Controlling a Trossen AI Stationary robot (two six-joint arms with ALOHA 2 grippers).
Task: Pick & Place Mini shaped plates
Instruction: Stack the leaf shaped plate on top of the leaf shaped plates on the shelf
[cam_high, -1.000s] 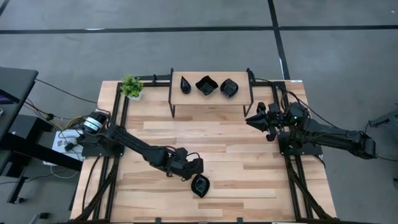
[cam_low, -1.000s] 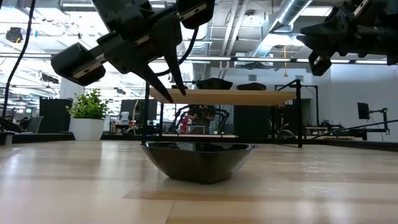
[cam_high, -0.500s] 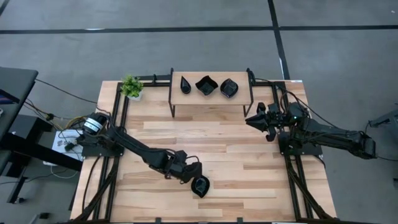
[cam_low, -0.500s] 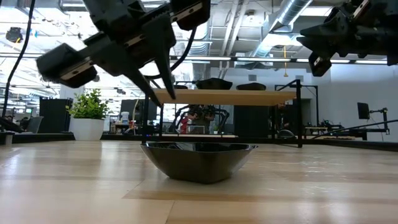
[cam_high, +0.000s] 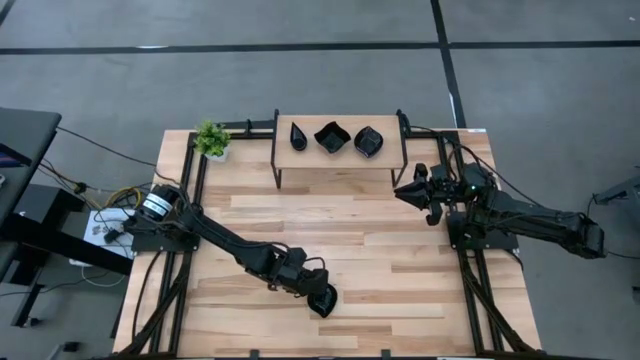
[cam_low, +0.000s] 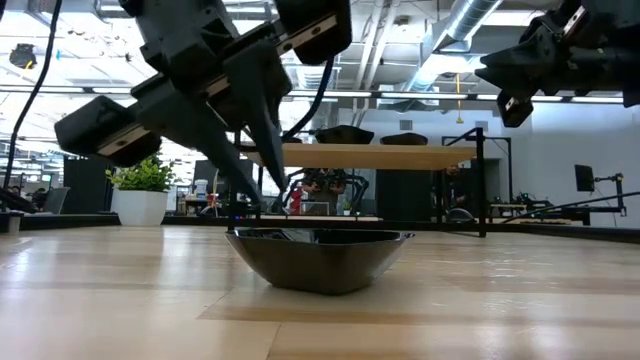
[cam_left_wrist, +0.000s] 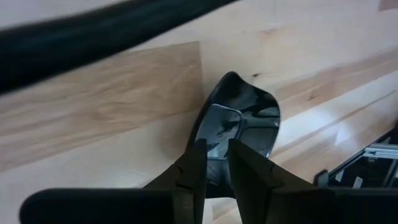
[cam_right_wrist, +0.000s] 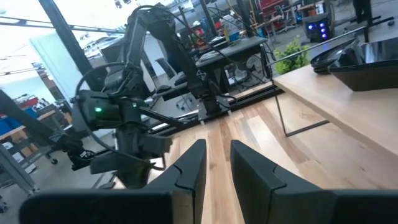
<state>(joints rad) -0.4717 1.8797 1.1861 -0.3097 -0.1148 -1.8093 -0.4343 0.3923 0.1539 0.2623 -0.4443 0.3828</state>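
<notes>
Pale plank surface (cam_high: 380, 250), framed by black rails; a small raised wooden shelf (cam_high: 340, 152) stands at its far edge and serves as landmark. On the shelf: three glossy black mini plates (cam_high: 332, 137) in a row, a slim teardrop, a wavy-edged square, a pointed leaf-like oval. Small green potted plant (cam_high: 211, 139) just beside the shelf's left end.

One more glossy black mini plate (cam_high: 322, 298) lies well apart from the shelf, near the surface's front edge. Left claw (cam_left_wrist: 211, 167) is over its rim, fingers narrowly spread with a slim gap; wrist view shows the tips straddling the rim area, contact not certain.

Right claw (cam_high: 404, 191) waits raised beside the shelf's right end, fingers slightly parted, holding nothing.

Judgement: step in hand is the pick. Do it well by seating one finger inside the rim, one outside, closing firmly before lifting; glossy glaze may slip, so lift straight.
</notes>
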